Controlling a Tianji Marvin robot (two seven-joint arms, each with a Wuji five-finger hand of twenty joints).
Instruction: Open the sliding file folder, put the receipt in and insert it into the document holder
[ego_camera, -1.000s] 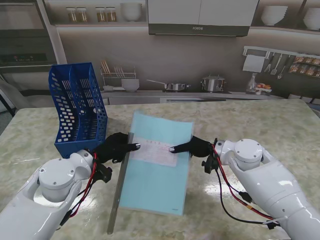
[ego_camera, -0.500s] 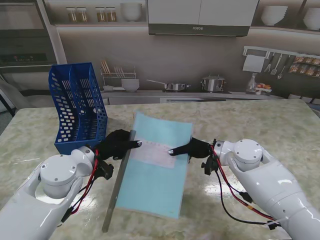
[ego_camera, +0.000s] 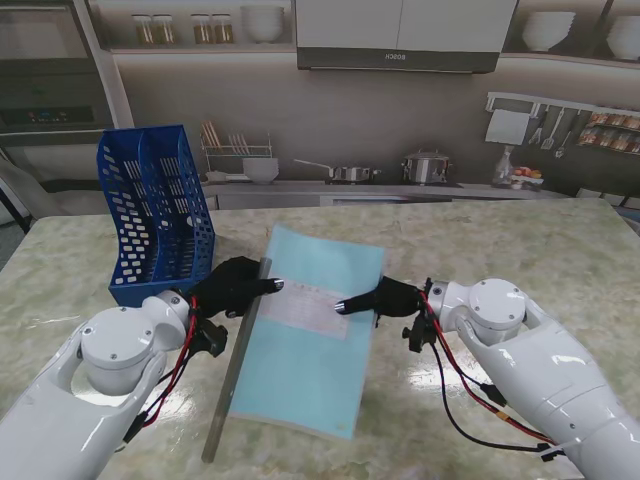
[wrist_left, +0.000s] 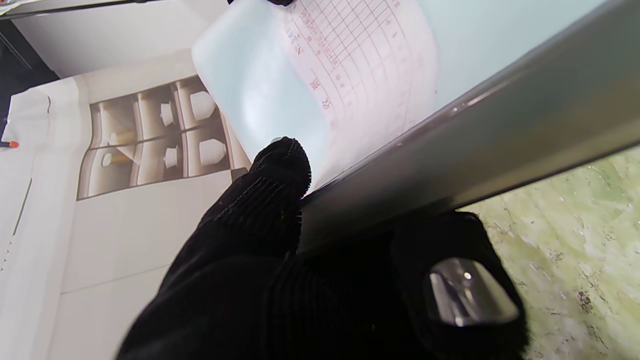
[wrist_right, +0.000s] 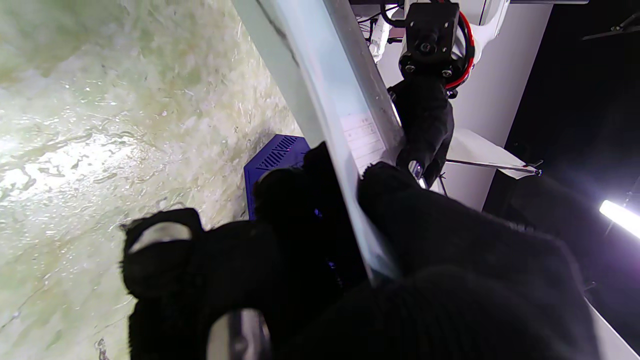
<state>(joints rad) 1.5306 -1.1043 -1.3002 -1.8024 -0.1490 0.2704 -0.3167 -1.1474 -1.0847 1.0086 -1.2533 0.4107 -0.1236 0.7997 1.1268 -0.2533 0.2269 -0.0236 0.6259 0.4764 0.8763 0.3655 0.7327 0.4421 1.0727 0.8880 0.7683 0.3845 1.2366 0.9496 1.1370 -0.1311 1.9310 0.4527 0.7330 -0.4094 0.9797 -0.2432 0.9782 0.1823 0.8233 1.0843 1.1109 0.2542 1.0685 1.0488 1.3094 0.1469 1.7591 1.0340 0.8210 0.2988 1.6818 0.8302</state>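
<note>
A light blue file folder (ego_camera: 300, 370) hangs over the middle of the table, held between my two hands. Through its cover shows the pale receipt (ego_camera: 308, 306) with its printed grid (wrist_left: 360, 75). The grey slide bar (ego_camera: 238, 350) runs along the folder's left edge. My left hand (ego_camera: 232, 290) is shut on that bar, thumb (wrist_left: 280, 170) over it and fingers under it. My right hand (ego_camera: 388, 297) pinches the folder's right edge (wrist_right: 325, 100) between thumb and fingers. The blue document holder (ego_camera: 155, 215) stands upright at the far left, apart from the folder.
The green marbled table top (ego_camera: 520, 250) stretches around the folder. A kitchen counter with pots and a dish rack lies behind the table's far edge. In the right wrist view the holder (wrist_right: 277, 155) shows beyond the folder.
The folder has turned slightly, its near end and the bar's near tip swinging toward my left. Both hands have kept their hold and barely shifted.
</note>
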